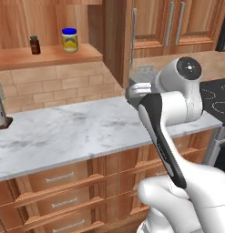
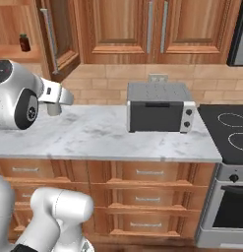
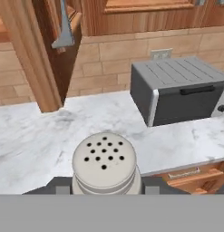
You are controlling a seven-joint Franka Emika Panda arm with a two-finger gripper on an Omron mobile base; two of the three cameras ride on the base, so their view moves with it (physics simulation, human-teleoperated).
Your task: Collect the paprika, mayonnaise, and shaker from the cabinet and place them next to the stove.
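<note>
Shaker (image 3: 104,164) time: my gripper (image 3: 104,190) is closed tight on the shaker, one finger on each side of it. From my hand I look down on its round pale top with little black holes. It hangs above the white marble table (image 3: 31,136), not touching it. In the right base view the shaker (image 2: 54,108) sticks down from my hand, over the left part of the table (image 2: 103,138).

Ahead of me on the table sits a grey toaster oven (image 3: 181,90), against the tan brick wall. The black stove (image 2: 231,130) with white rings is just past the toaster oven (image 2: 160,108), at the end of the table.

Up in the open brown cabinet (image 1: 54,54), two things stand on the wooden shelf. The paprika (image 1: 35,45) is a small dark jar on the left. The mayonnaise (image 1: 69,40) is a fat yellow jar with a blue lid, a little way to its right. The cabinet door (image 3: 63,50) hangs open beside me.
</note>
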